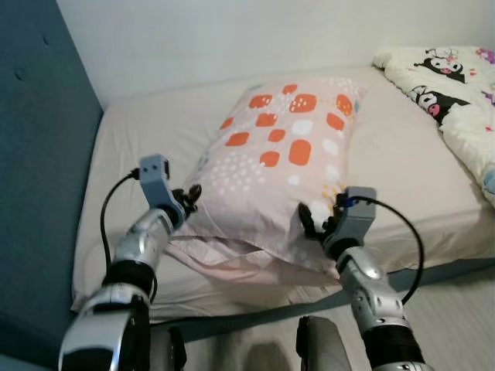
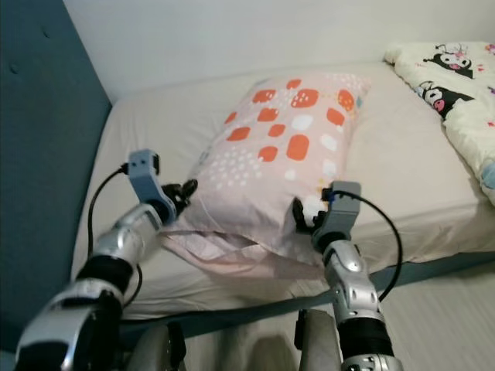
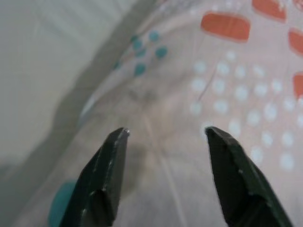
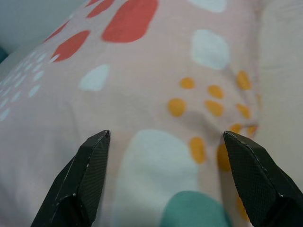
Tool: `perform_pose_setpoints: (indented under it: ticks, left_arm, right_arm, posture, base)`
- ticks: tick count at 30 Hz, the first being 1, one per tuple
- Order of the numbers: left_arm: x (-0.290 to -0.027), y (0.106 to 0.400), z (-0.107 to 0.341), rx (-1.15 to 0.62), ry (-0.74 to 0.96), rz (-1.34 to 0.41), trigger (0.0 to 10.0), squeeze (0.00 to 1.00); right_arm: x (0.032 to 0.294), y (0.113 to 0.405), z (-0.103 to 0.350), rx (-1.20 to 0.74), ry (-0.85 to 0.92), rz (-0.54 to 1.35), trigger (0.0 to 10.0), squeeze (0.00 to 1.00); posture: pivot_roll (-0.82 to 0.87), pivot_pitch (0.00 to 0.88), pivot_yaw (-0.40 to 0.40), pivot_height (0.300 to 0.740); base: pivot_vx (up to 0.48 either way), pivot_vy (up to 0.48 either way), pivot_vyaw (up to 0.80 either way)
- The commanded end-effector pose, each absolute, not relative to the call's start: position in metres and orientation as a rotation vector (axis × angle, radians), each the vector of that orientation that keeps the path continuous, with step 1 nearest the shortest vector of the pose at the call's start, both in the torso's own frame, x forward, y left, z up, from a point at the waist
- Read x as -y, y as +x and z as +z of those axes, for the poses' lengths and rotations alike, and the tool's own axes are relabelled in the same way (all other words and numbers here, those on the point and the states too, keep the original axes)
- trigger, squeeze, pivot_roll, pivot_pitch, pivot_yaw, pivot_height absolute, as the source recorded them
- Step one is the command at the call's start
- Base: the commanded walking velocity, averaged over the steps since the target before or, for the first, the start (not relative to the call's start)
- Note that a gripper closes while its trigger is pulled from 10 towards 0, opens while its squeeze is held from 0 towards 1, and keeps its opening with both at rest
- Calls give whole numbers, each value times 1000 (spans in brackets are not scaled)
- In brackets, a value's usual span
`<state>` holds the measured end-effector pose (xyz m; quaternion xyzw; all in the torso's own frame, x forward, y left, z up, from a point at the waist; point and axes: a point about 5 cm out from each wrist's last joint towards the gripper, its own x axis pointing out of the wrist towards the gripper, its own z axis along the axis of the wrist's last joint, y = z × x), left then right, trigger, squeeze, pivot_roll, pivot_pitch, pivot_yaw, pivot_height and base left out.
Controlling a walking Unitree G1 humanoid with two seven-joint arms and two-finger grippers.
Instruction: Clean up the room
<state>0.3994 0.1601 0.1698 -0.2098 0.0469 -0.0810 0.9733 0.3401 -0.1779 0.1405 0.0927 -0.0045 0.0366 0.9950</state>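
Pillow (image 1: 282,166): one, pink with orange, white and teal spots, lying in the middle of the frame on the bed (image 1: 402,154). One bed fills most of the head views, covered by a pale beige sheet, with a blue padded headboard (image 1: 39,154) running down the left edge of the frame. One quilt (image 1: 456,93), white with cartoon figures, is bunched in the upper right corner, well apart from the pillow.

Two silver arms reach in from the bottom of the frame, one at each side of the pillow's near end. The left gripper (image 1: 189,197) sits at the pillow's lower left edge, just beside the fabric. In the left wrist view its two black fingers (image 3: 106,184) are spread apart, and the pillow's cover with small white dots lies between and beyond them.

The right gripper (image 1: 317,224) is at the pillow's lower right corner, close against the cloth. In the right wrist view its two fingers (image 4: 87,179) stand wide apart, and the pillow's surface with orange dots and a teal patch spans the gap between them. Whether either pair of tips touches the cloth cannot be told.
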Motion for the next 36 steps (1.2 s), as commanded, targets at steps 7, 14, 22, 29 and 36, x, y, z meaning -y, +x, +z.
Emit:
perform_pose_setpoints:
  ticks: [7, 14, 22, 29, 36]
  left_arm:
    - [-151, 401, 166, -105, -415, -294, 10000, 1000]
    - [-146, 403, 167, -95, -325, -303, 10000, 1000]
    - [-132, 400, 154, -143, -237, -321, 10000, 0]
    - [-105, 391, 142, -171, -216, -481, 10000, 0]
    - [-80, 384, 135, -197, -177, -597, 7569, 0]
  right_arm:
    - [180, 332, 148, 21, 236, 93, 10000, 0]
    - [181, 323, 151, 25, 229, 83, 10000, 0]
    - [182, 315, 150, 13, 237, 77, 10000, 0]
    - [184, 314, 153, 14, 239, 78, 10000, 0]
    - [182, 317, 156, 12, 246, 76, 10000, 0]
  posture:
    - [-22, 278, 25, 534]
    - [-39, 323, 46, 534]
    - [-49, 328, 56, 534]
    - [-47, 324, 56, 534]
    - [-39, 316, 52, 534]
  base:
    - [0, 0, 0]
    - [0, 0, 0]
    - [0, 0, 0]
    - [0, 0, 0]
    - [0, 0, 0]
